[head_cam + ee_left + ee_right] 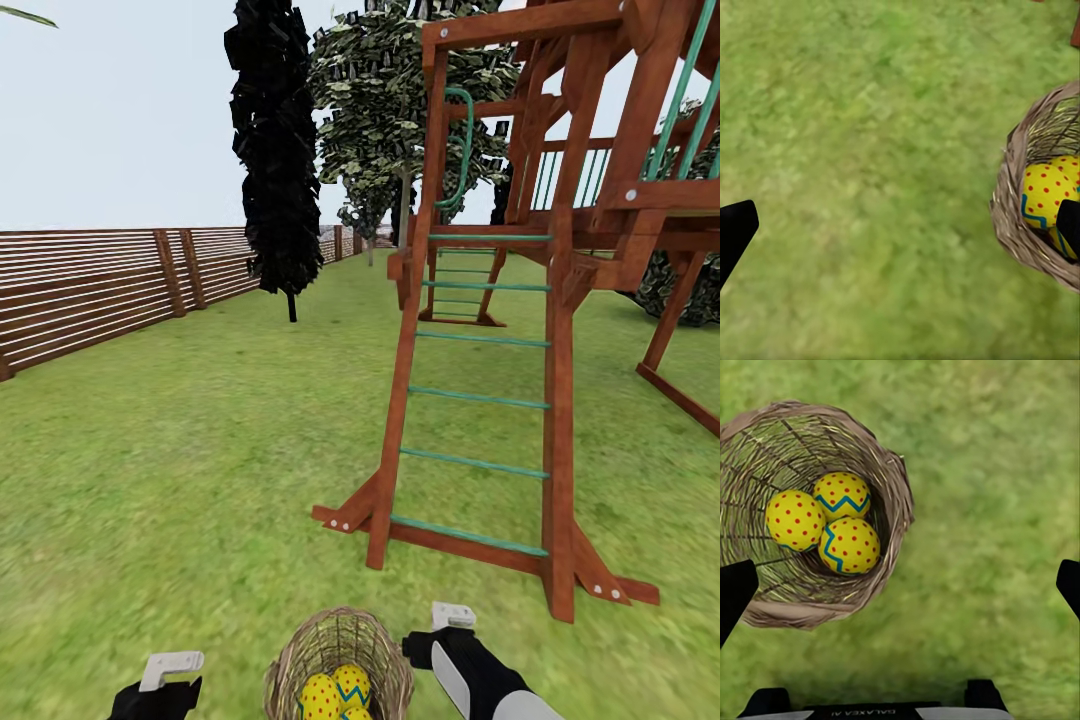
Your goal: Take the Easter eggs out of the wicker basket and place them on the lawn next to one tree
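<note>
The wicker basket (338,640) stands on the lawn (200,480) at the near edge of the head view, between my two arms. Three yellow Easter eggs with red dots and blue zigzags lie inside it (793,519) (842,495) (849,545). My left gripper (168,672) hangs open over bare grass beside the basket (1016,225), one egg (1046,191) showing near a fingertip (1069,225). On the basket's other side my right gripper (452,618) is open, above grass just off the rim (896,502). A pale-trunked tree (404,215) stands far ahead.
A wooden play structure with a green-runged ladder (480,400) rises just ahead to the right, its feet on the grass. An all-black tree (275,150) stands ahead left. A brown slat fence (100,290) bounds the left side. Open grass stretches ahead left.
</note>
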### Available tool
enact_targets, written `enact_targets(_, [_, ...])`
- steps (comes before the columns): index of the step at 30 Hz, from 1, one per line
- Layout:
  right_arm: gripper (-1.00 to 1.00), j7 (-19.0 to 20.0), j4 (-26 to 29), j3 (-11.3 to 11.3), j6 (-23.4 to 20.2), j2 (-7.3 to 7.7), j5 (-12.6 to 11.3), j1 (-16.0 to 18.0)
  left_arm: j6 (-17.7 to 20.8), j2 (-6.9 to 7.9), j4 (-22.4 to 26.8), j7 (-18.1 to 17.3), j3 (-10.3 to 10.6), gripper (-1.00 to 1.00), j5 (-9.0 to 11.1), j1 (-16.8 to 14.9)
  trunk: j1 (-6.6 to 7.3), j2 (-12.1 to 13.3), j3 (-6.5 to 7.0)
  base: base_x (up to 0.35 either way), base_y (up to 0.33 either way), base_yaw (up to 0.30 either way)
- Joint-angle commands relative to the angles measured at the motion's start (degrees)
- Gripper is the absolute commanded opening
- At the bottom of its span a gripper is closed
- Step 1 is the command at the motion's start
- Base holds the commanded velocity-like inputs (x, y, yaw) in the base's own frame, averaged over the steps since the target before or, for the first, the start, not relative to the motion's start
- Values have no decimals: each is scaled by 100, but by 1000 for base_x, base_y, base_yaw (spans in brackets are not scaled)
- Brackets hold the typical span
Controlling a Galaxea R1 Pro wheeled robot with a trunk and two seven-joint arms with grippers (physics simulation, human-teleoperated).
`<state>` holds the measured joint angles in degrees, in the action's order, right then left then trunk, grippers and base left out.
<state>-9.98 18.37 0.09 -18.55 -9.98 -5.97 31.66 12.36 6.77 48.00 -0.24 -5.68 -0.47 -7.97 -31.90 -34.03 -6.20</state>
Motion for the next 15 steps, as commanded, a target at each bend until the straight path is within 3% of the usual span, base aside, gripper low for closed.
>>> enact_targets(1, [100,-32,11,4,-29,-2,-59,3,29,0,8,-3,-4,100,-5,-2,-25,-52,-29,0,0,0])
enact_targets(15, [100,-12,-16,8,-59,-2,-53,3,12,0,-8,-2,-4,100,5,-2,-332,-613,-281,0,0,0])
